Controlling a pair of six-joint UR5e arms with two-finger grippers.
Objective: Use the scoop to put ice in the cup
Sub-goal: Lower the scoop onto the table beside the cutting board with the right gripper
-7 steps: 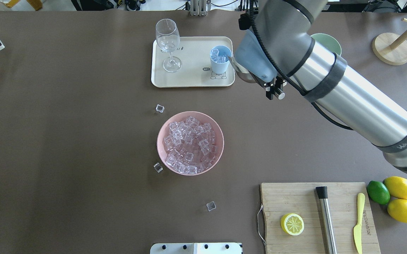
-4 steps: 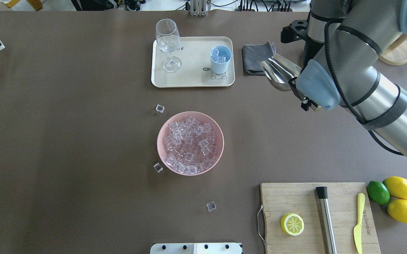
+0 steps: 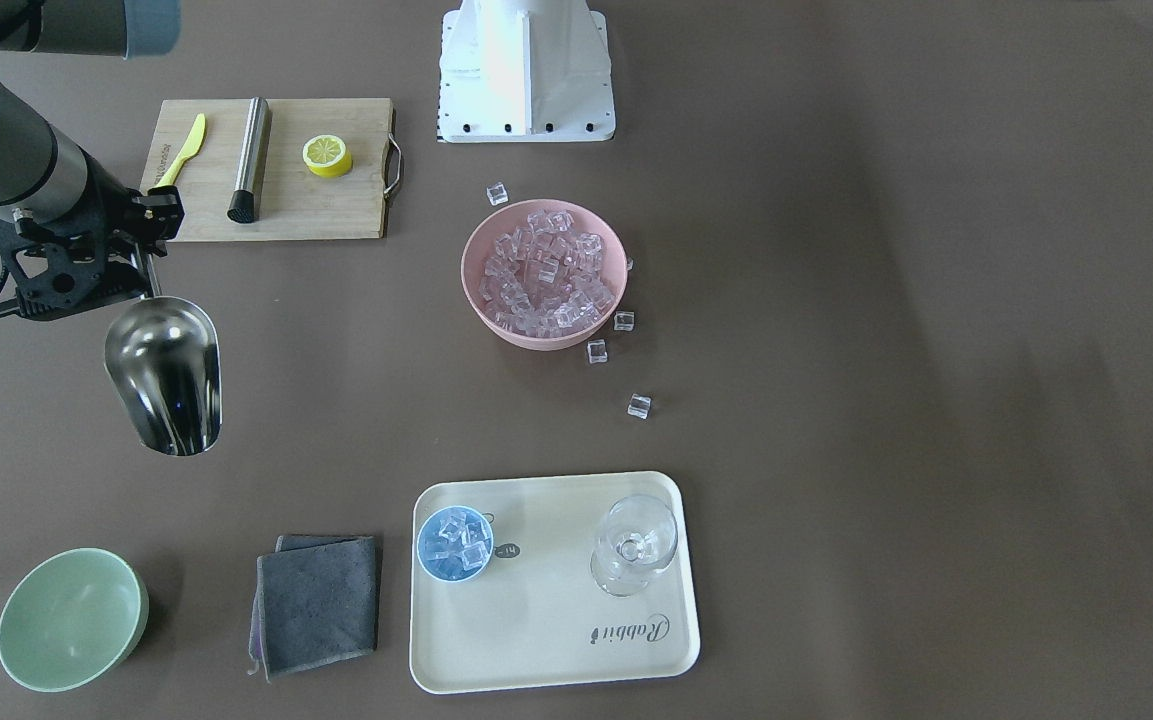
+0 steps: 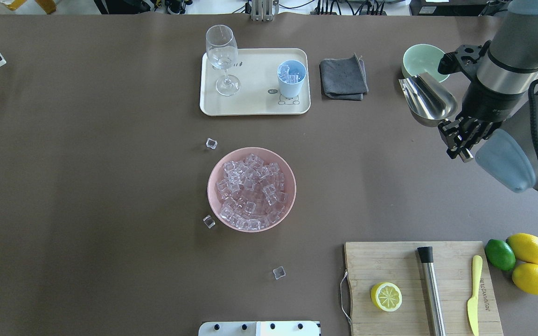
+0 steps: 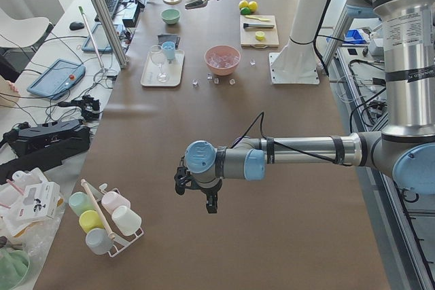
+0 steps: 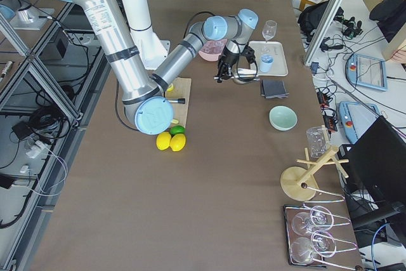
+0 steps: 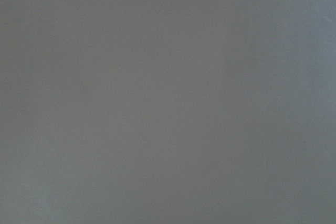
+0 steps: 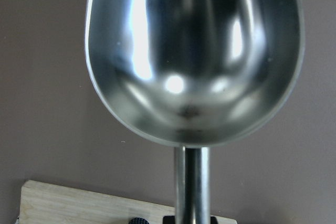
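Several ice cubes (image 4: 289, 72) sit in the cup (image 4: 291, 87).
Right pincer (image 4: 453, 131) clamps the scoop (image 4: 426, 97) handle above the counter (image 4: 110, 186); left pincer (image 5: 211, 206): open and empty.

A long brown table (image 5: 136, 168) stands beside a cluttered white side bench (image 5: 64, 49) and an aluminium post (image 5: 105, 15).

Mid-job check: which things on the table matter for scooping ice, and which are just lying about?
In the job: empty scoop in the right gripper; cup holding ice; pink bowl of ice.
Lying about: wine glass, grey cloth, green bowl, cutting board, half lemon, steel rod, yellow knife.
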